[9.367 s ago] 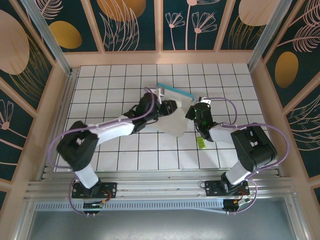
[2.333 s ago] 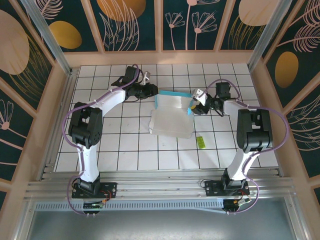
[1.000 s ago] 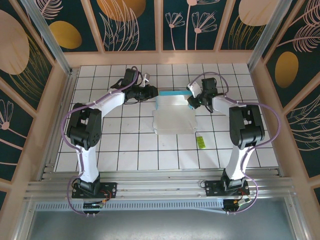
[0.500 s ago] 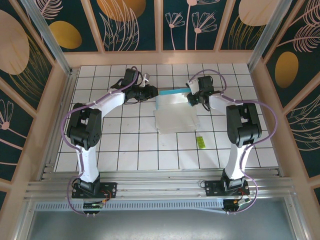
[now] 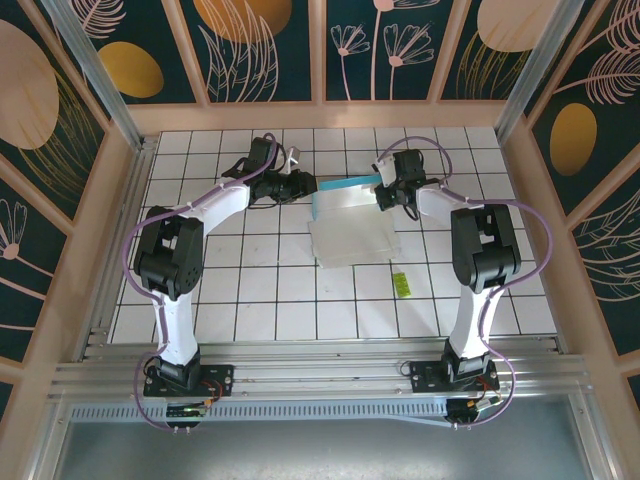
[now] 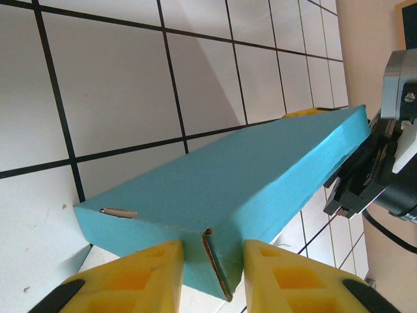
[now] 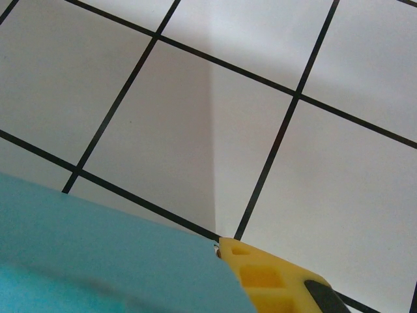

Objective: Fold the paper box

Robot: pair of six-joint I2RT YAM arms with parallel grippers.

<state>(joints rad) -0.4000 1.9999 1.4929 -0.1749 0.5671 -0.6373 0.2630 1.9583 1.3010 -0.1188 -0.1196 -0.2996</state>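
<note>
Lying near paper box (image 5: pixel 348 228): yellow-green slip (image 5: pixel 401 284)

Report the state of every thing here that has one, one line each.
Teal-and-white thin card paper box: partly folded, teal far wall raised, white panel flat on the tiles.
Left gripper: part open near the box's left end.
Right gripper: shut on the box's right end.
Small yellow-green paper slip: lying flat on the tiles, apart from the box.
</note>
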